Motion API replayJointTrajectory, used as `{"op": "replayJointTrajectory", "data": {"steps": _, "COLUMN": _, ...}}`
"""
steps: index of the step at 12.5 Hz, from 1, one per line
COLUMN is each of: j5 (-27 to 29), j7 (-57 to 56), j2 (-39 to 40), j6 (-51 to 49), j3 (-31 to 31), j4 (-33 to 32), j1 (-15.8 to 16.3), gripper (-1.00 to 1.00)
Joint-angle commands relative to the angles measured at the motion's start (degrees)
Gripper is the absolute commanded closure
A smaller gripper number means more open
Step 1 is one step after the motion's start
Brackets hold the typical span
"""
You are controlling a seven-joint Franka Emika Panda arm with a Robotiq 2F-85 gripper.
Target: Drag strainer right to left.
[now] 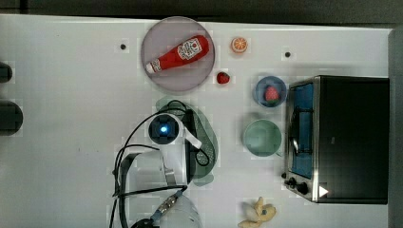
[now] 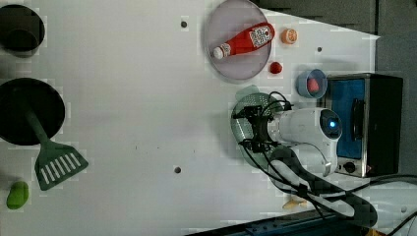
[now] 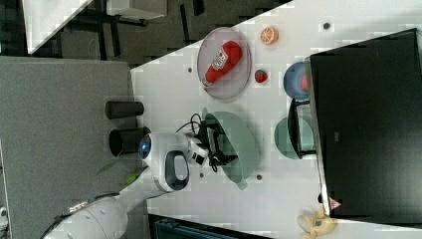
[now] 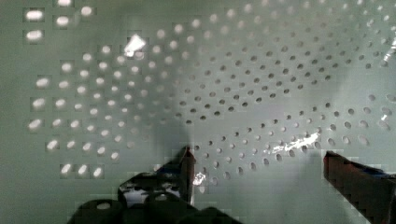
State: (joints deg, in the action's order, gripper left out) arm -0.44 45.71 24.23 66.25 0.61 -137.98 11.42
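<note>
White tabletop [image 1: 71,142], wide bare stretch toward the top view's left of the strainer [image 1: 209,137], spread gripper [image 4: 259,161] inside.

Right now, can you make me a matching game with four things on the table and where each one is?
Things:
1. ketchup bottle
2. strawberry
3. gripper
4. orange slice

Places:
A. in the blue bowl
B. open, inside the strainer
C. lying on the grey plate
D. on the bare table, at the top view's right of the plate

Pairs: 1-C, 2-A, 3-B, 4-D
</note>
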Motion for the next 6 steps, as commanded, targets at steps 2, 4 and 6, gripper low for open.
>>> {"op": "replayJointTrajectory", "data": {"steps": 2, "j5": 0.1, "j7": 11.8, "j2": -1.63, "j6": -0.8, "j3": 0.63, "j4": 1.35, "j1": 4.55, "gripper": -1.0}}
{"op": "replayJointTrajectory", "data": {"steps": 4, "j5": 0.13, "j7": 16.55, "j2": -1.62, "j6": -2.35, "j3": 0.8, "j4": 2.3, "j1": 6.52, "gripper": -1.0}}
{"op": "replayJointTrajectory", "data": {"steps": 6, "j5": 0.14, "j7": 19.67, "j2": -1.54, "j6": -3.88, "j3": 1.51, "j4": 3.51, "j1": 8.01, "gripper": -1.0}}
